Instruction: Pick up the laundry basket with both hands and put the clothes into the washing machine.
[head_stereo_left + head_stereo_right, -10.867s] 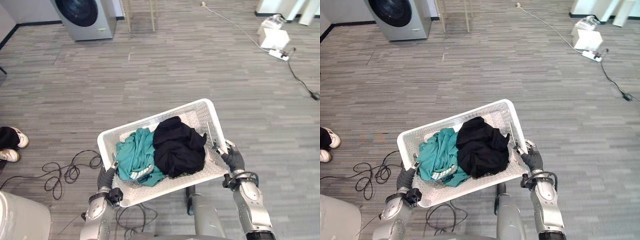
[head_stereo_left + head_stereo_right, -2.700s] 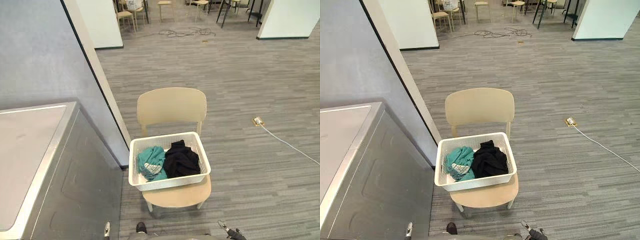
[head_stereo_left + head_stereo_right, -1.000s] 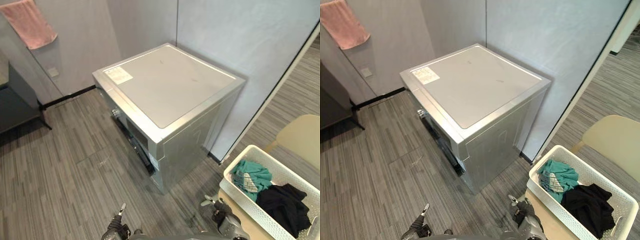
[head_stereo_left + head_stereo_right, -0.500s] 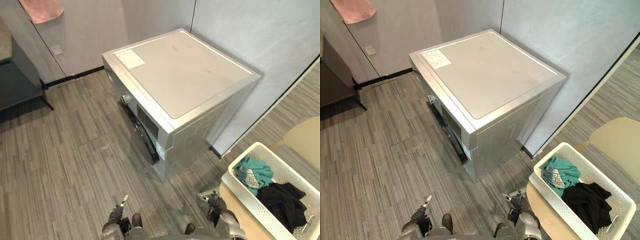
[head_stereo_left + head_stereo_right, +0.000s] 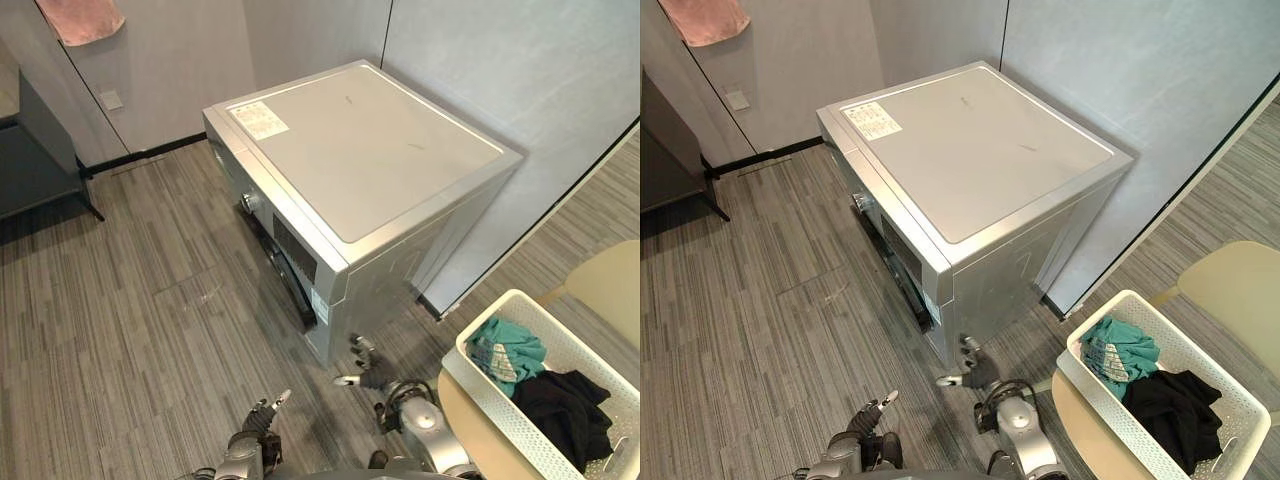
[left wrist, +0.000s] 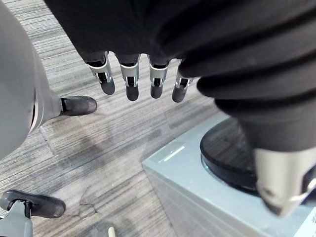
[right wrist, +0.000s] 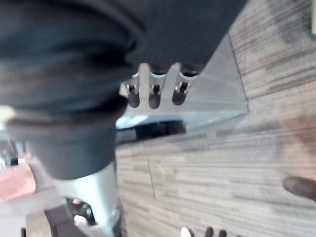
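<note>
Right hand [image 5: 370, 375] open, basket [image 5: 490, 400] toward washer [image 5: 370, 150]

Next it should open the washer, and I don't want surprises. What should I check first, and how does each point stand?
1. Hands free: ok. The left hand and right hand are open and empty.
2. Basket set down: ok. The laundry basket sits on the chair.
3. Clothes contained: ok. The teal garment and black garment lie inside it.
4. Door open: not ok. The door of the washing machine looks shut.
5. Door handle located: cannot tell.
</note>
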`<state>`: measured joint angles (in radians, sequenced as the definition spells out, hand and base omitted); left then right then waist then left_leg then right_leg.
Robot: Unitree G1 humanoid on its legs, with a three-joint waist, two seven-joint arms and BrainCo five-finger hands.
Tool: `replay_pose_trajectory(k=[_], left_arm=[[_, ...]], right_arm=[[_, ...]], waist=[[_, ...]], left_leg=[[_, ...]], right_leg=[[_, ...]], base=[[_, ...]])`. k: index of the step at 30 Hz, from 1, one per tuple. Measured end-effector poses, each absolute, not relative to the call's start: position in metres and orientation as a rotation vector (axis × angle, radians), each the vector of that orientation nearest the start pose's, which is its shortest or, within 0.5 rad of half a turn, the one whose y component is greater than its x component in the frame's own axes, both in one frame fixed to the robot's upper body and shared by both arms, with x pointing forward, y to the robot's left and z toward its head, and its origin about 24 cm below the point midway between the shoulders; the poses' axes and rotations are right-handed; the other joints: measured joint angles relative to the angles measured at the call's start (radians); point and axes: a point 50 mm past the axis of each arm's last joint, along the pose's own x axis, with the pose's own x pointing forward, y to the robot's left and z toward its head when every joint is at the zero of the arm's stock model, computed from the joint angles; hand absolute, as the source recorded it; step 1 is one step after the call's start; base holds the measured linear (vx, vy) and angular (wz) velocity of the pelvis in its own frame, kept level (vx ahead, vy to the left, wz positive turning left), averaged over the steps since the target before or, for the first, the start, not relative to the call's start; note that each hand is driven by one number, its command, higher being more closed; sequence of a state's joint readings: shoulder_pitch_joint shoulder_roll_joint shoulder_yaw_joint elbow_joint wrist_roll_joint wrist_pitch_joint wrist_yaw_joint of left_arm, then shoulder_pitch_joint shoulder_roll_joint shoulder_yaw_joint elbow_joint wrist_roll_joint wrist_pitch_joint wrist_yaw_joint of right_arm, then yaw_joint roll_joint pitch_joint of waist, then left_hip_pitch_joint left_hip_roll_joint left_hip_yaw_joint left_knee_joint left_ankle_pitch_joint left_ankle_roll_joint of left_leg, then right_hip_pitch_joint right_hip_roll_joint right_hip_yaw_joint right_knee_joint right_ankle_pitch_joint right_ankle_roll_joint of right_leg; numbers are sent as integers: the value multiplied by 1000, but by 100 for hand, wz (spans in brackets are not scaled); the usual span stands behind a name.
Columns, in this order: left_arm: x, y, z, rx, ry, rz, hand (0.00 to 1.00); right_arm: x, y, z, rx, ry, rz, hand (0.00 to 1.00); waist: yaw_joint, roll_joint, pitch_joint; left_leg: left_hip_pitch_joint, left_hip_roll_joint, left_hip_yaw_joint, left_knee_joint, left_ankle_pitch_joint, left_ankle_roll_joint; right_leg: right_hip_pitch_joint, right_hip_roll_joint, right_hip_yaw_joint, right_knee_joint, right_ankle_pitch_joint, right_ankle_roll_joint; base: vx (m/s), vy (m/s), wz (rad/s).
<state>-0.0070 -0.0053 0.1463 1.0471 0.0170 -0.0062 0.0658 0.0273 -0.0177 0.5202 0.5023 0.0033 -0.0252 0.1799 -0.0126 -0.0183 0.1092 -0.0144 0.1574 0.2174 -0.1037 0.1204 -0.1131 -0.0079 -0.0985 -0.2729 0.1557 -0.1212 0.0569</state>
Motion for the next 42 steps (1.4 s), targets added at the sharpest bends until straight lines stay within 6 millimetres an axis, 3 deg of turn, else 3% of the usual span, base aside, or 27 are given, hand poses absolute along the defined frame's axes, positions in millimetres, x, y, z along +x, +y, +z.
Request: replay_pose_trajectory(k=[5, 8, 13, 19, 24, 29, 31, 34, 35, 37, 39, 42], left_arm=[[136, 167, -153, -33, 1016, 180, 0], [141, 170, -150, -28, 997, 189, 0], [148, 176, -148, -25, 977, 223, 0], [160, 178, -142, -47, 935, 258, 0], [169, 179, -136, -86, 896, 296, 0], [178, 179, -131, -87, 865, 310, 0], [185, 181, -126, -91, 833, 314, 0], [191, 180, -122, -107, 808, 326, 0], [193, 181, -120, -106, 797, 333, 0], [196, 180, -118, -117, 785, 337, 0], [199, 179, -117, -128, 776, 340, 0], [200, 178, -116, -126, 774, 353, 0]], right_arm=[[174, -24, -90, -151, 600, 829, 0], [182, -22, -90, -204, 603, 858, 0], [204, -16, -76, -232, 531, 841, 0], [243, -3, -43, -156, 411, 728, 0], [286, 5, 4, -34, 266, 592, 0], [308, 9, 52, 108, 117, 534, 0], [318, 11, 84, 214, 28, 502, 0], [329, 6, 115, 301, -64, 460, 0], [334, 1, 140, 353, -146, 429, 0], [336, -8, 169, 416, -253, 385, 0], [334, -12, 186, 449, -331, 366, 0], [332, -11, 189, 469, -344, 338, 0]], waist=[[30, 5, 13], [31, 1, 39], [33, -11, 76], [50, -16, 133], [73, -18, 163], [87, -20, 198], [95, -22, 212], [112, -17, 236], [115, -14, 238], [121, -10, 248], [137, -7, 251], [140, -5, 253]], left_leg=[[-30, 3, -4, 0, 3, -1], [-38, 3, 2, 1, 6, 0], [-50, 3, 6, 1, 7, 1], [-63, 3, 7, 4, 7, 1], [-93, 4, 2, 9, 19, 6], [-118, 4, -24, 9, 23, 7], [-168, 3, -37, 52, 21, 8], [-196, 7, -51, 81, 16, 15], [-216, 12, -54, 87, 15, 15], [-225, 14, -59, 88, 15, 16], [-232, 16, -58, 89, 13, 19], [-241, 15, -59, 86, 16, 16]], right_leg=[[-32, 7, 15, 4, 5, -14], [-51, 12, 34, 3, 9, -19], [-66, 14, 54, -1, 12, -23], [-76, 15, 56, -5, 15, -21], [-87, 17, 55, -31, 37, -24], [-89, 19, 45, -40, 41, -22], [-106, 15, 30, -38, 42, -20], [-110, 17, 16, -37, 42, -20], [-124, 20, 6, -32, 42, -20], [-132, 22, 1, -26, 42, -20], [-143, 23, 2, -19, 41, -21], [-156, 22, 2, -12, 40, -21]], base=[[0, 1, 0], [30, 5, -3], [25, 7, -4], [4, 1, 1], [24, 8, 4], [-3, 15, 19], [-44, 9, 23], [-62, -4, 21], [-76, -8, 17], [-63, 0, 9], [-47, 4, 1], [-10, 2, 0]])
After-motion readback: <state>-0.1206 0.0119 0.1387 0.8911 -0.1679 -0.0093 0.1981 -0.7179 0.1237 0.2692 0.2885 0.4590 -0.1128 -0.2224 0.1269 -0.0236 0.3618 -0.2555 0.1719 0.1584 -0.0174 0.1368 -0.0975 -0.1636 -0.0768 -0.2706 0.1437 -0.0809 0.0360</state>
